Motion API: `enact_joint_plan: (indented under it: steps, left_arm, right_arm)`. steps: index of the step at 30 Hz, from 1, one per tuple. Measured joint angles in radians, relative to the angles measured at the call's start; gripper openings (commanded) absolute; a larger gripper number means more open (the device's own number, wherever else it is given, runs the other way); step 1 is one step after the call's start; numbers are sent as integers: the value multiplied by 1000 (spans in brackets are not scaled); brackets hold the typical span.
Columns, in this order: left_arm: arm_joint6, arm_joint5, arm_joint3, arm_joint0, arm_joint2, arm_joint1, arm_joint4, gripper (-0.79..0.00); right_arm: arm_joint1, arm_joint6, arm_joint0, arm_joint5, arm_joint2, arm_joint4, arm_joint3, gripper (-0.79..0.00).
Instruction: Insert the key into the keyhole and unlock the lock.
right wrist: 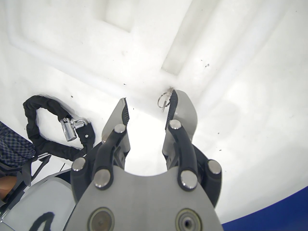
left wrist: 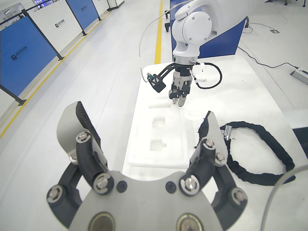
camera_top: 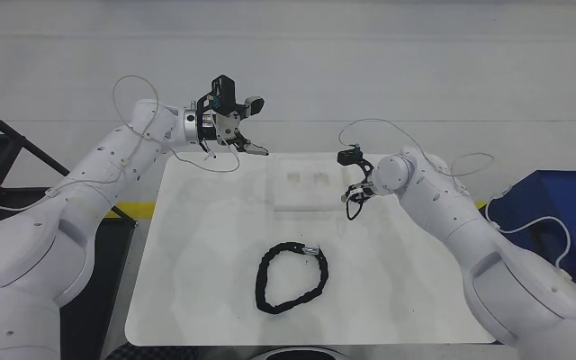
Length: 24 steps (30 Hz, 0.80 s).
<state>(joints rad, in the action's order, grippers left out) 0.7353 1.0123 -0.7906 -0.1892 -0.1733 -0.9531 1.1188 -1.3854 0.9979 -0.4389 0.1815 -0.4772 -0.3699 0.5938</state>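
Note:
The black cloth-covered chain lock [camera_top: 290, 276] lies in a loop on the white table [camera_top: 198, 297], its chrome lock cylinder [right wrist: 68, 131] at one end. A small key on a ring [right wrist: 164, 100] lies at the edge of the white foam tray [right wrist: 96, 56]. My right gripper [right wrist: 149, 105] is open just above it, and the key sits right beside one fingertip [right wrist: 173, 102]. That gripper [camera_top: 353, 193] hangs at the tray's right side. My left gripper [left wrist: 146, 126] is open and holds nothing. It hovers over the table's far left corner [camera_top: 238, 126], facing the tray and the chain lock [left wrist: 264, 150].
The foam tray [camera_top: 310, 184] has several shallow cut-out pockets and lies at the table's far middle. A blue cart [camera_top: 540, 207] stands off the table's right side. Bare table surface surrounds the chain on the near half.

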Motion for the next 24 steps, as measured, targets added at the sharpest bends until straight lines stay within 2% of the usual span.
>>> enact_joint_plan:
  steps: [7,13,24]
  left_arm:
    - [0,0,0,0,0,0,0,0]
    - [0,0,0,0,0,0,0,0]
    - [0,0,0,0,0,0,0,0]
  right_arm:
    - [-18,-12,0,0,-13,18,-61,-616]
    - [-37,-18,3,-26,-11,3,-91,-779]
    - [-63,-25,23,-63,-13,-33,-117,-785]
